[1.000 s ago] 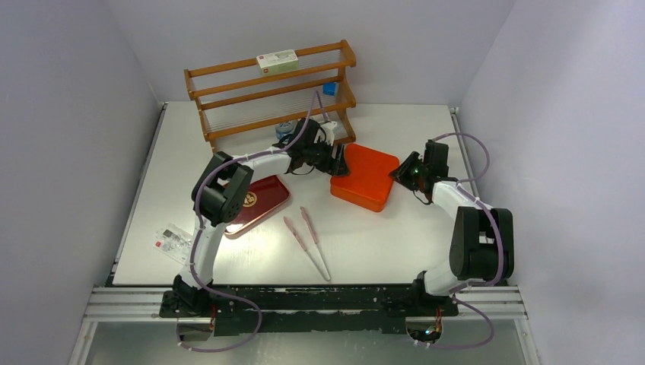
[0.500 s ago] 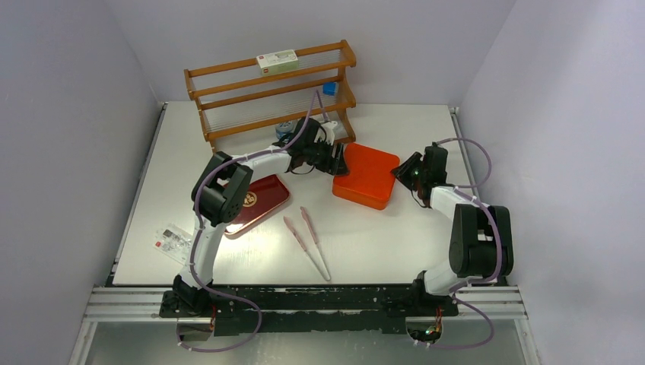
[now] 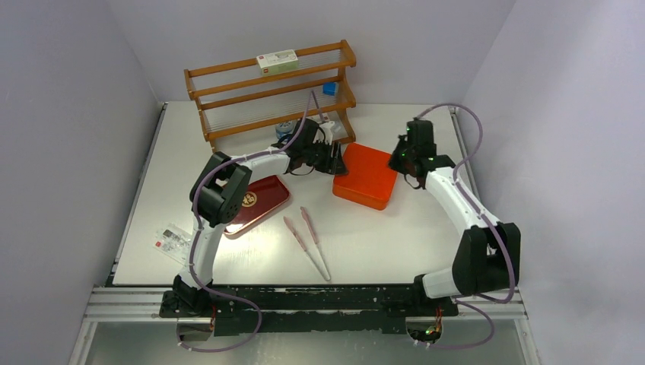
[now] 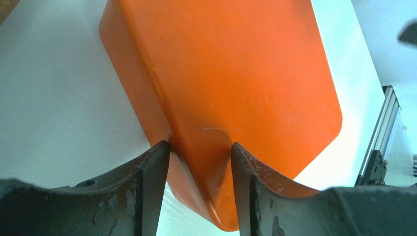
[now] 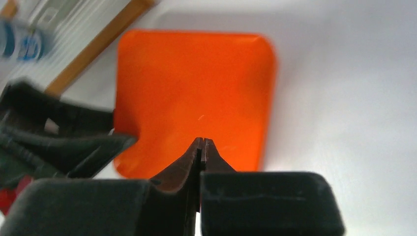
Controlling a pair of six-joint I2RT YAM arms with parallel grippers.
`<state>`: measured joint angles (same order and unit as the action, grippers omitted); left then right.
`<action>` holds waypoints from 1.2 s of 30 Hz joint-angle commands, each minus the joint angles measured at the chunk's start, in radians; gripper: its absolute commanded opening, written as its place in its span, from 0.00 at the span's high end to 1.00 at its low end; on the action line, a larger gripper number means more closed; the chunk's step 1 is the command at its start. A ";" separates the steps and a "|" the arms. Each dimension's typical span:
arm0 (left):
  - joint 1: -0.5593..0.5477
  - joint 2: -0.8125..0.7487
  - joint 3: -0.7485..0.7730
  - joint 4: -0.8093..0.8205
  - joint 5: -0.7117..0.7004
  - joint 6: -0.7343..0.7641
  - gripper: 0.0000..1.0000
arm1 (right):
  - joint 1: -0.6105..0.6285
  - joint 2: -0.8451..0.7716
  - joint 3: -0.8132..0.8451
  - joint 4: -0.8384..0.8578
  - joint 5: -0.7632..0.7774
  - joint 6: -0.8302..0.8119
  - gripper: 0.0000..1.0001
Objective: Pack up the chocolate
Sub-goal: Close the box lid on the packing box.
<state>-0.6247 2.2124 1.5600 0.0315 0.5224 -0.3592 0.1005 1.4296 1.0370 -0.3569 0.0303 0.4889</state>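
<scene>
On the table [image 3: 395,236], a rack [image 3: 270,91] stands at the back. The box [image 3: 369,176] lies before it, to the right, and the tray [image 3: 262,199] lies left of the box. The tongs [image 3: 308,239] lie nearer, and a packet [image 3: 173,241] lies near the left edge. The left end effector [image 3: 335,163] straddles the box's left corner.

L arm [image 3: 255,160] stretched fwd, L fingers [image 4: 147,172] apart | R arm [image 3: 456,196] stretched fwd, R fingers [image 5: 212,158] pressed tog.

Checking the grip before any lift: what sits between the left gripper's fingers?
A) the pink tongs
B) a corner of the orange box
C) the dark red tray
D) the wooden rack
B: the left wrist view shows a corner of the orange box between the fingers of the left gripper.
</scene>
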 commanded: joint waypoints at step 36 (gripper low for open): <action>-0.027 0.060 0.062 0.418 -0.154 -0.216 0.75 | -0.029 0.282 0.079 0.195 0.129 -0.059 1.00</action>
<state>-0.6445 2.1860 1.6005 0.3752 0.4030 -0.5652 0.1020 1.6405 1.0996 -0.1982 0.1448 0.4389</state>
